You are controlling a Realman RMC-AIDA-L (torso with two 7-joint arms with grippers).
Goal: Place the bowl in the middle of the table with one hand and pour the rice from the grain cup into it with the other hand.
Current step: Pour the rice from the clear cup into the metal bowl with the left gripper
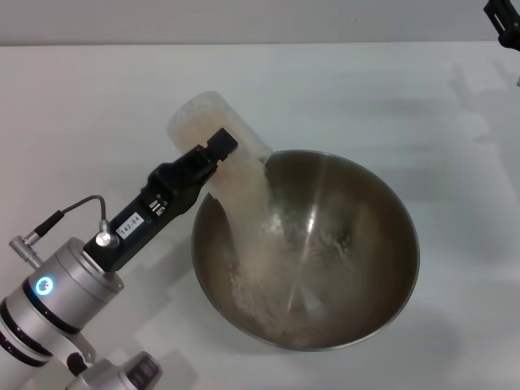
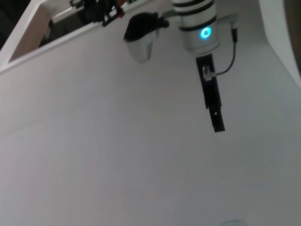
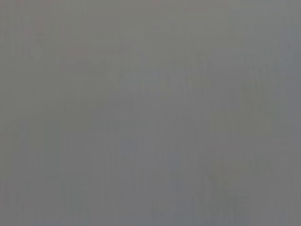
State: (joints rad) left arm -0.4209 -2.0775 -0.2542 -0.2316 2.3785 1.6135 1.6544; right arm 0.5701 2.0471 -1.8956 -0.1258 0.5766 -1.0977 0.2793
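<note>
Near the middle of the table (image 1: 97, 97), slightly to the right and toward the near edge, stands the bowl (image 1: 357, 244), upright and resting on the white surface; at its far-left rim the grain cup (image 1: 213, 130) is tipped steeply, base up and to the far left, mouth down over the rim, so that it overlaps the bowl's edge; the left gripper (image 1: 213, 158) reaches in from the near left and is closed on the cup's side, its dark fingers (image 1: 218, 146) pressed against the frosted wall; the rice (image 1: 260, 244) runs out of the cup in a pale stream down the bowl's left inner wall, with grains gathering toward the bottom; the cup thus lies at the very tip of the left gripper, the bowl just beyond it to the right; the right gripper (image 1: 504, 24) shows only as a dark piece at the far right corner, well apart from the bowl, and whether it is open I cannot tell; the right wrist view is a blank grey.
</note>
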